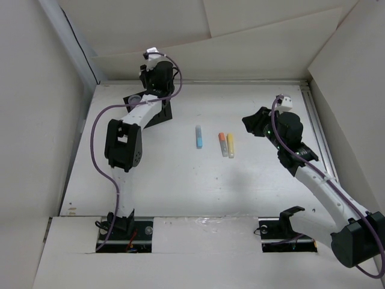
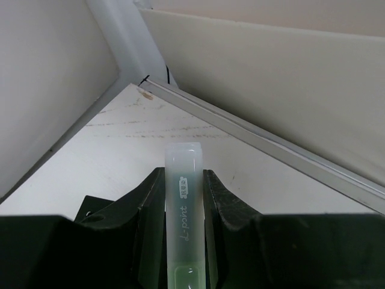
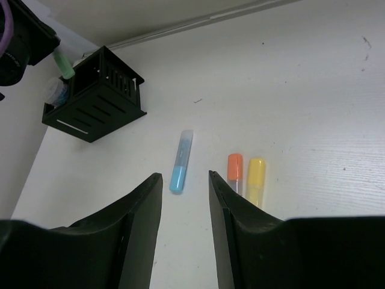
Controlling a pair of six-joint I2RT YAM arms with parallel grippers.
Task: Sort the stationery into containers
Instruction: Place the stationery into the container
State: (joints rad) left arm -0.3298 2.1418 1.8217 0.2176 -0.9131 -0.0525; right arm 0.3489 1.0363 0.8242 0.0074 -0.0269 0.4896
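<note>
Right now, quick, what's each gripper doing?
Left gripper: shut on the green marker.
Right gripper: open, holding nothing.

The green marker (image 2: 183, 217) runs off the bottom edge of the left wrist view, its sides hidden by the left claw (image 2: 183, 180). In the top view the left arm (image 1: 141, 111) covers most of the black organizer (image 1: 165, 114). From the right wrist, the clear cup (image 3: 53, 90) is blurred and half hidden by the organizer's wall, whether inside or beside it cannot be told.

Green marker (image 2: 183, 205), blk organizer (image 3: 96, 99) (slotted sides)
</note>
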